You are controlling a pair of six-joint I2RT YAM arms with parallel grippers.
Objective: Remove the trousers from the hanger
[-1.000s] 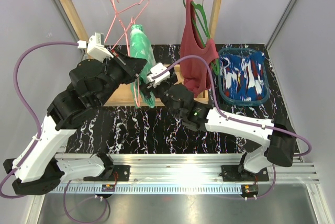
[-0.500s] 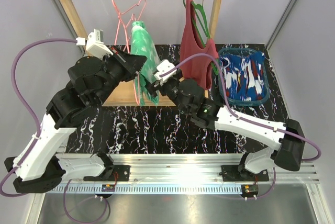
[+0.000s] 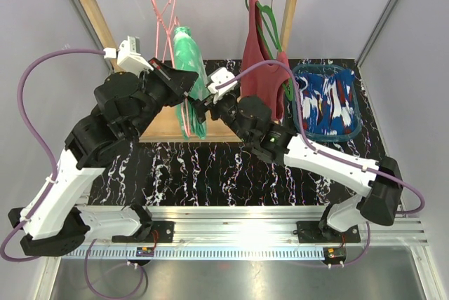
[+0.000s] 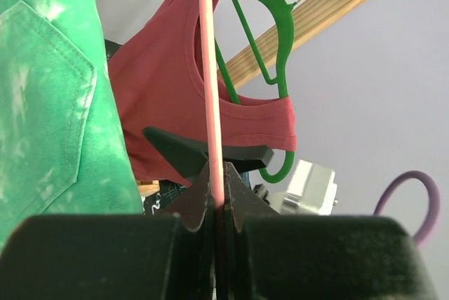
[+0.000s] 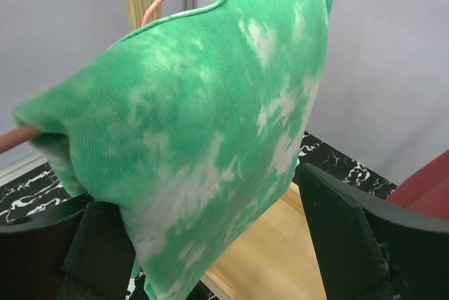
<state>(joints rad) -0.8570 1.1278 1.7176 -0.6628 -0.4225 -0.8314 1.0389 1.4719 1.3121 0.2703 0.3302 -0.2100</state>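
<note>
Judging progress at roughly half: the blue trousers (image 3: 326, 104) lay free at 2 o'clock. I had the left claw (image 4: 216, 195) clamped on the pink hanger (image 4: 210, 69); the right claw (image 5: 217, 240) gaped around the green trousers (image 5: 210, 104), draped there at 11 o'clock, not yet off.

Top external: high overhead, well back on the near side of the green trousers (image 3: 188, 62), looking down and forward. Left wrist: close beside them, sighting up the pink hanger (image 4: 212, 90). Right wrist: close, facing them head-on. Shared: green trousers, all views.
</note>
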